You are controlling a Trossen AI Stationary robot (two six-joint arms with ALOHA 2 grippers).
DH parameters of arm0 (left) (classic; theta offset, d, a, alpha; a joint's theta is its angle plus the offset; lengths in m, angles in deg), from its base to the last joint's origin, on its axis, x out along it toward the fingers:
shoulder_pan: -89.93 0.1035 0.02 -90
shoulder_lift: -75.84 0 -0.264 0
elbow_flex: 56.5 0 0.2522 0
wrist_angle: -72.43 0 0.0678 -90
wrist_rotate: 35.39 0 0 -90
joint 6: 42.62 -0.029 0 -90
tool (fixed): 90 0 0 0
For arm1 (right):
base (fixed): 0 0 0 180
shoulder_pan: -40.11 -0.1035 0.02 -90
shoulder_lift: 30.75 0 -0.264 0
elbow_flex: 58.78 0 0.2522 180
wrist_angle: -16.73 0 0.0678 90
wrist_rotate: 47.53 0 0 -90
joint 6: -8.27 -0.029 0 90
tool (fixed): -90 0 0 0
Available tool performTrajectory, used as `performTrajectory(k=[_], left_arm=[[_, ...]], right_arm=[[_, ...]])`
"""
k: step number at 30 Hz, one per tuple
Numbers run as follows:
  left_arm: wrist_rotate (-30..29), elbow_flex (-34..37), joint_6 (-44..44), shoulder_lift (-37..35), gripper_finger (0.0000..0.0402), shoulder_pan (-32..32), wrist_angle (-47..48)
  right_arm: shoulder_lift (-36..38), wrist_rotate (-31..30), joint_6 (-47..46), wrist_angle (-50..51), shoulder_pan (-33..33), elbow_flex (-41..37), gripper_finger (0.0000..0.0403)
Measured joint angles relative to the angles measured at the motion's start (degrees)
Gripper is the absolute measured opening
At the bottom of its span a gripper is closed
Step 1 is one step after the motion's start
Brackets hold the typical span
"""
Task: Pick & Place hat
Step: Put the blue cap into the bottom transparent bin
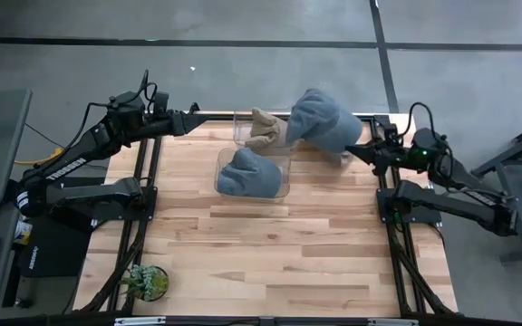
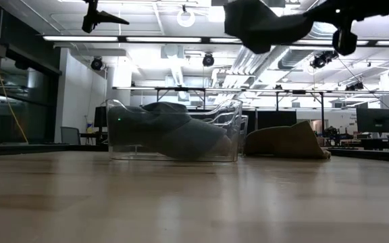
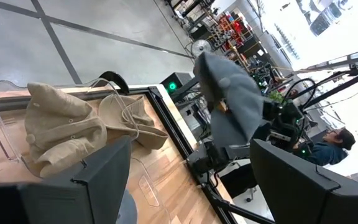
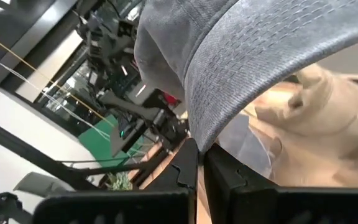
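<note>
Right gripper [image 1: 350,152]: raised above the far right part of the wooden table [image 1: 270,263], jaws pinched tight on the brim edge of a grey-blue hat [image 1: 320,122]; hat hanging clear of the table surface, crown extending away from the fingertips toward the table's far edge and the clear bins. In the right wrist view, ribbed grey brim clamped directly between the two dark fingers [image 4: 219,171], fabric rising and filling most of the frame above them. In the low view, same hat a dark shape high in the air, above and to the right of the bins. Second grey-blue hat [image 1: 247,172]: lying inside the nearer clear plastic bin [image 1: 284,186], filling most of it. Beige hat [image 1: 263,129]: draped over the farther clear bin [image 1: 237,127], partly spilling over its rim, just beside the held hat. Left gripper [image 1: 214,120]: hovering near the far edge of the table left of the bins, jaws spread wide, holding nothing. Small potted plant [image 1: 145,281]: at the near left corner of the table, well apart from everything else.
</note>
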Motion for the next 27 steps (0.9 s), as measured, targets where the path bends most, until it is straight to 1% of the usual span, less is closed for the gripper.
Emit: performTrajectory(k=[3,7,13,22,27], left_arm=[[0.0,0.0,0.0,0.0,0.0303,0.0,0.0],[0.0,0.0,0.0,0.0,0.0303,0.0,0.0],[0.0,0.0,-0.1,0.0,0.0303,0.0,0.0],[0.1,0.0,-0.2,0.0,0.0303,0.0,2.1],[2.3,0.0,3.5,0.0,0.0303,0.0,0.3]], right_arm=[[-0.3,-0.7,0.7,-0.9,0.0,1.3,0.0003],[-1.7,-0.6,0.8,-5.0,0.0,2.3,0.0003],[-6.5,-0.1,1.6,-7.6,-0.4,4.9,0.0003],[-16.2,-1.3,6.0,-9.0,-5.1,11.1,0.0003],[-20.5,-1.3,9.9,-8.0,-8.5,14.4,0.0002]])
